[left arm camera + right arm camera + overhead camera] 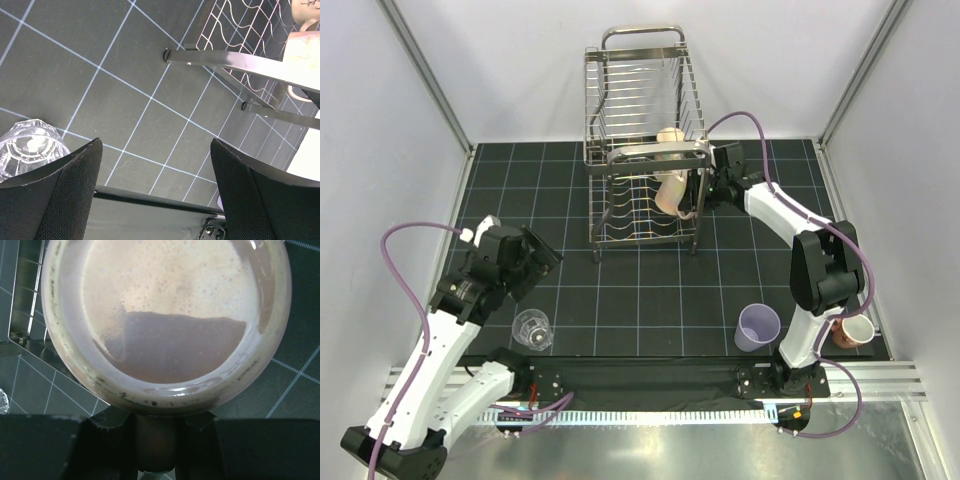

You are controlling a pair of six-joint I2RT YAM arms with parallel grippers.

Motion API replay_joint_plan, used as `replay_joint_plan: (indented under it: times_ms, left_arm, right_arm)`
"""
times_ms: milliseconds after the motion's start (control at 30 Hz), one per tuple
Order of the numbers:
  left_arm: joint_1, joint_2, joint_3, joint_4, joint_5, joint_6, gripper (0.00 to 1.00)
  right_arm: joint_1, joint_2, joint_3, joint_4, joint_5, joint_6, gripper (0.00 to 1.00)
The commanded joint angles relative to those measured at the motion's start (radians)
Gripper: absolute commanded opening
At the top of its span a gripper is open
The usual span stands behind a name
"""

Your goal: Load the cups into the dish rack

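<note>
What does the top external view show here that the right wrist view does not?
Only top external: the lavender tumbler, a brownish mug by the right arm's base, the left gripper, the dish rack's looped top handle. Only right wrist: the beige mug's underside and its handle pinched in the right gripper. Both: that mug, the dish rack's wire, the black gridded mat.

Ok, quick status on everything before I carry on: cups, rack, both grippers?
tan mug: gripped at the dish rack, not released
lavender tumbler: upright on the mat, empty
clear glass: upright on the mat
pinkish mug: upright beside the right arm's base
dish rack: standing upright
left gripper: open, empty, near the clear glass
right gripper: shut on the tan mug
</note>
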Motion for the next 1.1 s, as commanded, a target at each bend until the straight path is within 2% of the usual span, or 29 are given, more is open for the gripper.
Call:
replay_joint_plan:
  times_ms: [0,67,200,533,867,1067]
  left_arm:
    - [-0.001,-0.026,-0.008,0.004,-0.035,-0.028,0.85]
    - [-0.001,-0.034,-0.014,0.006,-0.043,-0.034,0.85]
    - [-0.001,-0.034,-0.019,0.001,-0.044,-0.043,0.85]
    - [-0.001,-0.026,0.003,-0.059,-0.098,-0.071,0.85]
    - [-0.001,0.061,0.028,-0.184,-0.129,-0.152,0.86]
    - [-0.001,0.092,-0.021,-0.214,-0.107,-0.227,0.86]
  right_arm:
    - [0.006,-0.019,0.086,0.080,0.032,-0.055,0.21]
    - [0.006,-0.016,0.089,0.071,0.037,-0.056,0.30]
    - [0.007,-0.011,0.075,0.075,0.028,-0.049,0.36]
    - [0.013,-0.060,0.020,0.082,0.006,-0.020,0.41]
    - [-0.033,-0.206,-0.107,0.086,0.034,0.057,0.58]
    - [-0.080,-0.276,-0.126,0.000,0.126,0.078,0.63]
